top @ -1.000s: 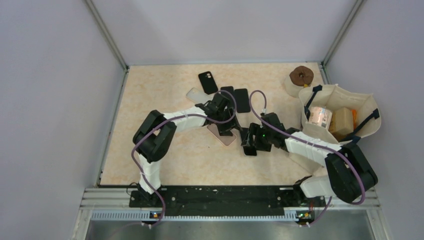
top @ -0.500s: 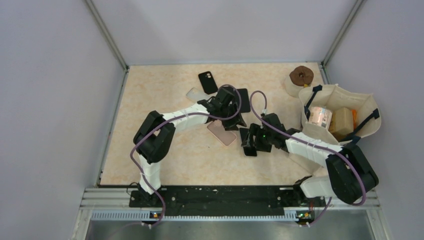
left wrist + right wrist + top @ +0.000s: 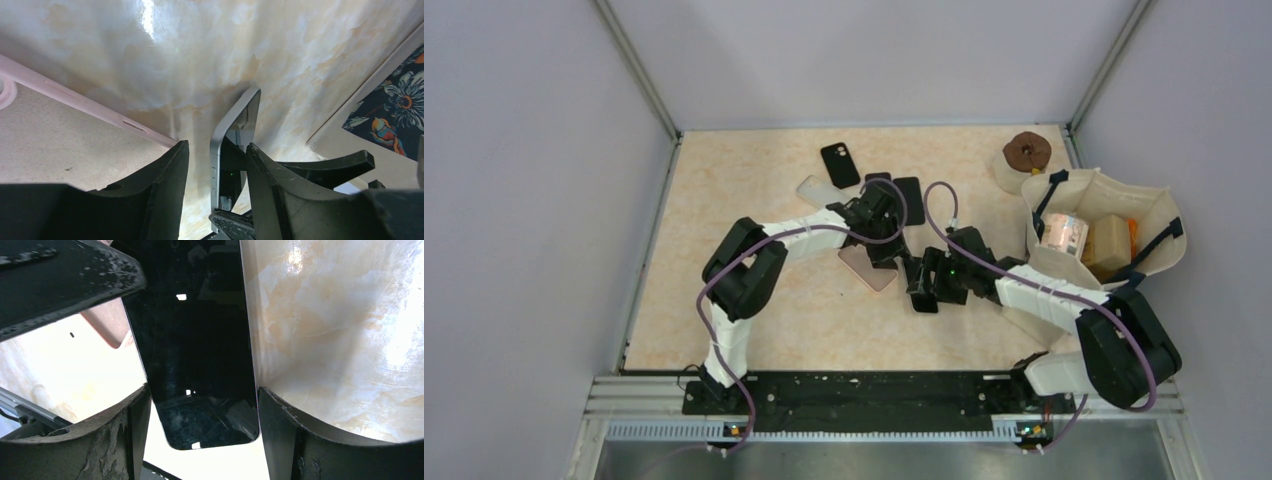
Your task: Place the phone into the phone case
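Between the fingers of my right gripper the slim black phone sits clamped. My left gripper straddles its end, grip unclear. The pale pink case beside it lies unfilled.

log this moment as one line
right jaws: shut on phone | left jaws: open around phone edge | pink case: empty, flat on table | phone: not yet in case

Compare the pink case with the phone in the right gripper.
The pink case lies flat on the table; the phone is tilted, screen up, clamped in the right gripper. The pink case is matte pink; the phone is glossy black. Both are rectangles with rounded corners.
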Robot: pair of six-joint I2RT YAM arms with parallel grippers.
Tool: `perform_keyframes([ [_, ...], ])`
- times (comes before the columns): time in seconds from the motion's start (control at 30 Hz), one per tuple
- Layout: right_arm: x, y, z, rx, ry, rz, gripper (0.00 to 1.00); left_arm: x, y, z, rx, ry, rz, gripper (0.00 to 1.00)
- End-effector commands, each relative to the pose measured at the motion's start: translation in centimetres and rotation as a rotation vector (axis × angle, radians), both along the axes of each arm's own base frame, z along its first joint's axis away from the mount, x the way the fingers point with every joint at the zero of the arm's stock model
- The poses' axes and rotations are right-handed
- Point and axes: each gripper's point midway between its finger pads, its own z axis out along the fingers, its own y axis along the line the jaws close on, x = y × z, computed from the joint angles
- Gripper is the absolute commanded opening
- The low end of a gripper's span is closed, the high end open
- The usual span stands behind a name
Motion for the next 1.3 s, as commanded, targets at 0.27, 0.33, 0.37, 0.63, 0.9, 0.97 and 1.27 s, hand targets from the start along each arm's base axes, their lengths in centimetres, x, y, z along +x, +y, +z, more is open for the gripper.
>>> perform_keyframes([
  [0.27,0.2,0.8,1.0,0.035,-0.050,0.023,0.43,-0.1,-3.0,0.6,-0.091,-0.003,-0.050,0.16],
  [0.33,0.3,0.8,1.1,0.034,-0.053,0.023,0.44,-0.3,-3.2,0.5,-0.096,0.004,-0.057,0.09],
  [0.37,0.3,0.8,1.1,0.032,-0.054,0.024,0.46,-0.3,-3.3,0.5,-0.100,0.007,-0.059,0.03],
  [0.63,1.1,0.6,2.2,0.000,-0.102,0.055,0.81,0.0,-2.7,2.3,-0.158,-0.024,-0.066,0.00],
  [0.9,2.2,1.9,4.0,0.035,-0.157,0.117,0.88,1.1,-0.6,4.7,-0.221,-0.064,-0.053,0.00],
  [0.97,2.4,2.4,4.6,0.053,-0.176,0.144,0.89,1.2,0.1,4.9,-0.240,-0.073,-0.051,0.00],
  [1.27,3.3,4.1,6.4,0.128,-0.224,0.239,0.90,1.2,3.2,6.9,-0.412,-0.152,-0.062,0.00],
])
